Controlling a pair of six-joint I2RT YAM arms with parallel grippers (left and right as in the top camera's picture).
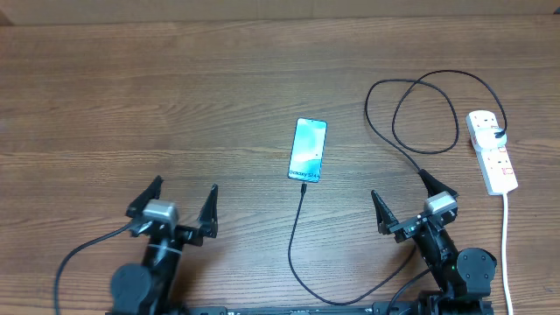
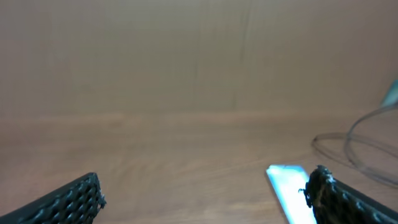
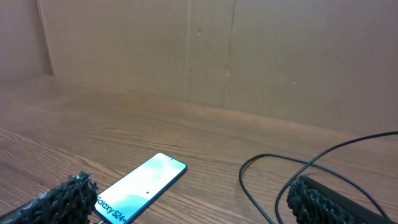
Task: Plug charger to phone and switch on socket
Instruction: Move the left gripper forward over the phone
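The phone [image 1: 307,150] lies flat mid-table with its cyan screen lit, and shows again in the right wrist view as the phone [image 3: 143,186] and in the left wrist view as the phone [image 2: 286,185]. The charger [image 1: 296,245], a thin black cable, reaches the phone's near edge with its tip. From there it curves along the front edge and loops up to the socket [image 1: 493,150] at the far right. Whether the tip is inserted I cannot tell. My left gripper [image 1: 185,185] is open, left of the phone. My right gripper [image 1: 399,184] is open between phone and socket, empty.
The socket's white cord [image 1: 506,245] runs down toward the table's front edge beside the right arm. A wide loop of the black cable [image 1: 424,114] lies just beyond the right gripper. A plain brown wall [image 3: 249,56] backs the wooden table.
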